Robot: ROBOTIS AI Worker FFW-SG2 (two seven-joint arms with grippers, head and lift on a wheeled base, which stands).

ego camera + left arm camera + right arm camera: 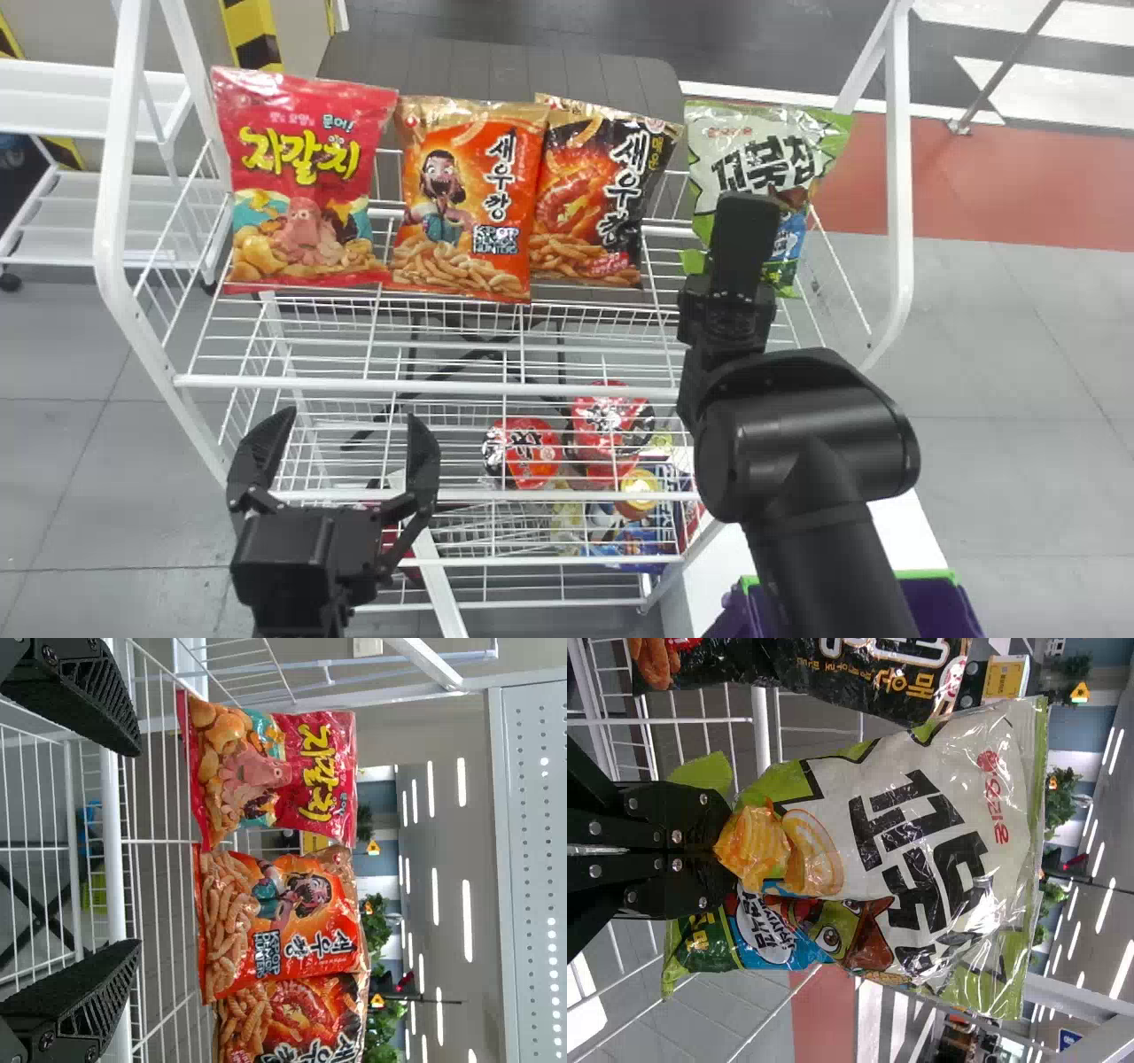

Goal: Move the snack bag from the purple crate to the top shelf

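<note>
Right gripper (744, 213): fingers pinched together on snack bag (740, 146), green-and-white, glossy, crinkled, held upright at right end of top shelf (443, 386). Narrow gap seen between it and black bag (585, 213); shelf's right side frame (902, 177), smooth tube, near. Shelf formed of thin white wire. Left gripper (353, 424), fingers spread apart, held before shelf's left part. Three other pillow-shaped bags lined up on shelf: red bag (306, 168), orange bag (469, 199), black. One purple crate (946, 607) below shelf, to right.

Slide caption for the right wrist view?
Right gripper pinching the lower part of a green-and-white snack bag, a black bag beside it.
</note>
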